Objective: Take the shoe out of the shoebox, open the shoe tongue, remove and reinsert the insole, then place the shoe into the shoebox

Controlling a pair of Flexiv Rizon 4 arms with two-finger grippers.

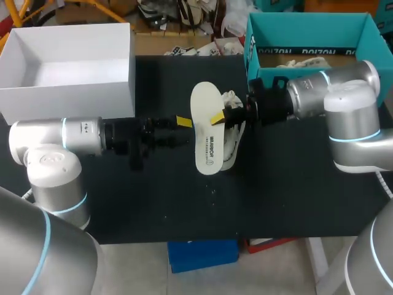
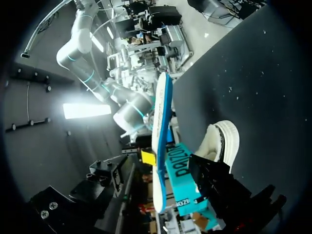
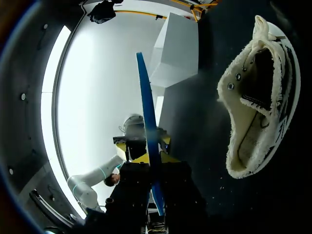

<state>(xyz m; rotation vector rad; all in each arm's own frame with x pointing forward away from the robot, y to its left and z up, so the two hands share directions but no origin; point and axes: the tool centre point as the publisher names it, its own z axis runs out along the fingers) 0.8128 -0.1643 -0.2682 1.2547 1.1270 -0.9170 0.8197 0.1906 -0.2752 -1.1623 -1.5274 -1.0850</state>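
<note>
1. Fingers [image 1: 217, 117] of the right gripper [image 1: 221, 117] pinch the insole [image 1: 206, 132], held just above the shoe [image 1: 235, 136].
2. Left gripper [image 1: 183, 131] hangs spread beside the insole's edge.
3. Shoe lies mid-table [image 1: 276, 196], outside the shoebox [image 1: 307, 31]. Unboxing and insole removal look done; reinserting and reboxing remain.

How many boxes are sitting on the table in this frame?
2. A white box stands at the far left corner of the table; a teal shoebox stands at its far right corner. No others seem hidden.

White oval foam insole [image 1: 205, 123]: you'll find dark print toward its 6 o'clock end.
Teal cardboard shoebox [image 1: 307, 27]: dark lettering runs along its inner wall.
</note>
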